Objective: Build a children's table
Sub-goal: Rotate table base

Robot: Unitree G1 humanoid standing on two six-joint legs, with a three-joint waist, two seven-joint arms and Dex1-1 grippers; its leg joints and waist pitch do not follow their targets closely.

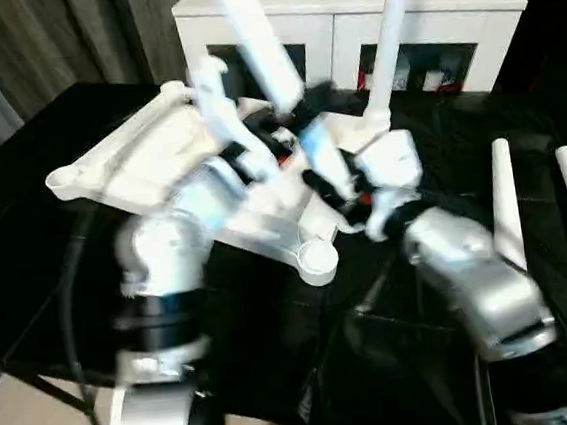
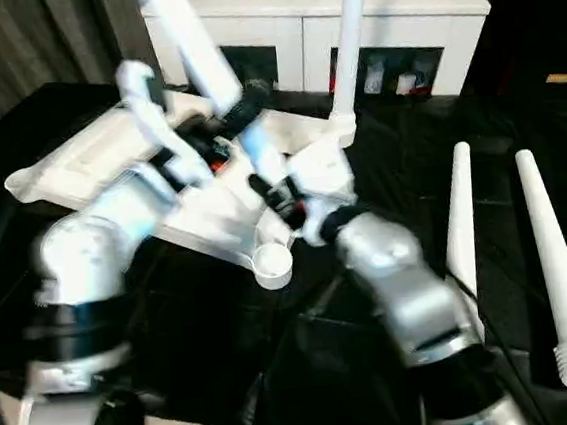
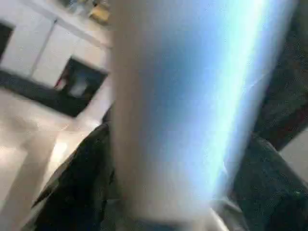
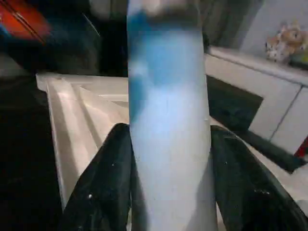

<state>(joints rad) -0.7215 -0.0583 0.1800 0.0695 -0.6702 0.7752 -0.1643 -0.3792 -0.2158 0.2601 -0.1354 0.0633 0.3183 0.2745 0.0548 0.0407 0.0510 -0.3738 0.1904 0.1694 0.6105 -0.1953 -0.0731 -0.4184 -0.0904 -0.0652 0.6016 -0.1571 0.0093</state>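
The tabletop (image 2: 107,154) lay upside down on the black table (image 2: 514,100), ribbed underside up, with its near corner socket (image 2: 271,264) empty and well back from the table's front edge. One leg (image 2: 347,41) stood upright in the far right socket, so that step was judged done. A second leg (image 2: 192,45) leaned over the middle of the tabletop and was not yet seated; which socket it was meant for could not be told. Two more legs (image 2: 460,216) (image 2: 560,266) lay side by side on the table to the right, untouched. Roughly a quarter of the assembly was therefore judged complete, with three legs left to fit.

The right gripper (image 4: 166,159) was clamped on the leaning leg, a black finger (image 4: 103,178) pressed to each side of the tube in the right wrist view. The left gripper (image 1: 214,91) was seen beside the same leg; in the left wrist view the tube stood between its dark fingers (image 3: 267,183), but whether they pressed on it or stood apart could not be told.

Room was tight at the centre, where both arms, the leaning leg and the standing leg crowded together. A white cabinet (image 2: 414,4) stood just behind the table, limiting swing at the back. Open black surface was left in front and between the tabletop and the spare legs.
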